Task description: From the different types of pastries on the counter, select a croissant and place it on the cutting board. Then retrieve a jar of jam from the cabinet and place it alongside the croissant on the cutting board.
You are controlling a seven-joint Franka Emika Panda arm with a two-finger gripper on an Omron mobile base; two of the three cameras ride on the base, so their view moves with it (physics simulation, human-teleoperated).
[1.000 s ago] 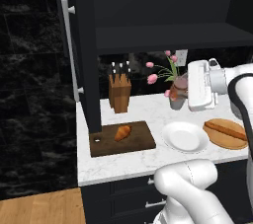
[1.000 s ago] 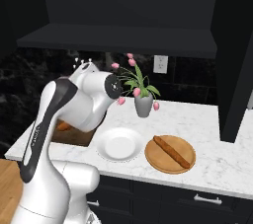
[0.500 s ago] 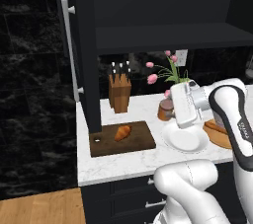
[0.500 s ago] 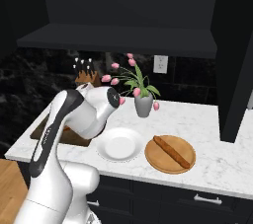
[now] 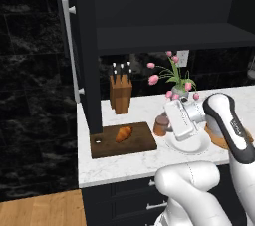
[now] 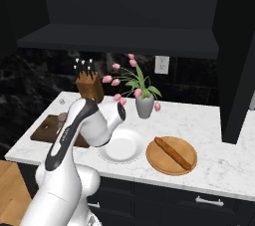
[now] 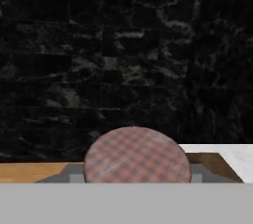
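My gripper (image 5: 165, 123) is shut on the jar of jam (image 5: 160, 127), a squat brown jar with a pink checked lid (image 7: 136, 156). It hangs low over the counter (image 5: 124, 165), just right of the cutting board (image 5: 142, 143). I cannot tell whether it touches the counter. The croissant (image 5: 124, 134) lies on the dark brown board, left of the jar. In the right base view my arm covers most of the board (image 6: 44, 128), and the jar (image 6: 62, 117) peeks out beside it. The dark cabinet (image 5: 84, 46) stands open above, with its silver bar handle (image 5: 67, 46).
A white plate (image 6: 119, 148) lies right of the jar under my hand. Farther right, a round light-wood board (image 6: 172, 156) carries the long loaf (image 6: 174, 153). A knife block (image 5: 121, 93) and a vase of pink tulips (image 6: 144, 104) stand along the back wall.
My arm has swung left and down with the jar, from beside the vase to just right of the cutting board. The croissant has not moved.
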